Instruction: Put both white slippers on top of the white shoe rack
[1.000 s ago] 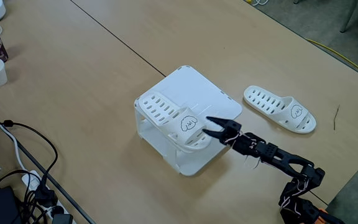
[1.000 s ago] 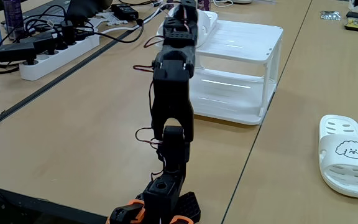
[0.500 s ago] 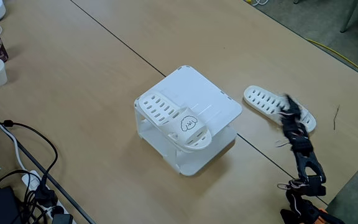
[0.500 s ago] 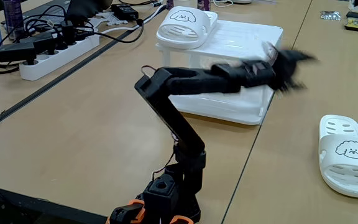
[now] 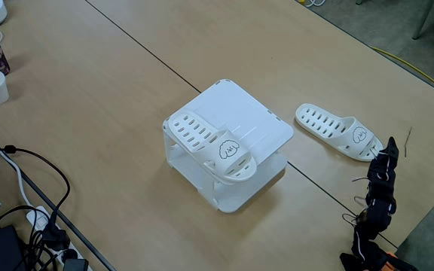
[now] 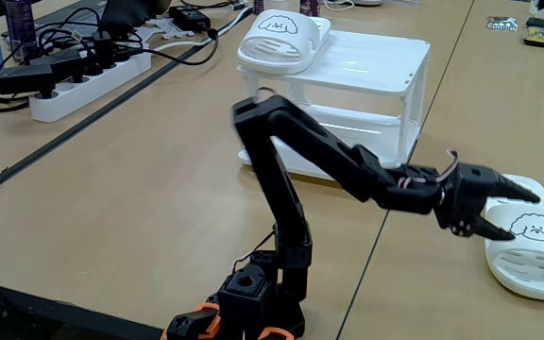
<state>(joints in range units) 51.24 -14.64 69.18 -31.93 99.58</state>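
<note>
— What did my arm (image 6: 296,151) look like?
— All black links, boxy at the joints, thin wires looping beside them. I saw orange pieces at its base (image 6: 225,316), and pointed black fingers on the gripper (image 6: 525,213).

Camera one, fixed: mounted high, looking steeply down across the bench (image 5: 111,98) from well back; arm base at the frame's lower right corner.
Camera two, fixed: set above the bench, looking down at a slant, close behind the arm base, facing along the bench.
Shared ground: both fixed views hold the white shoe rack (image 5: 236,124) (image 6: 376,71), both slippers and the arm.
</note>
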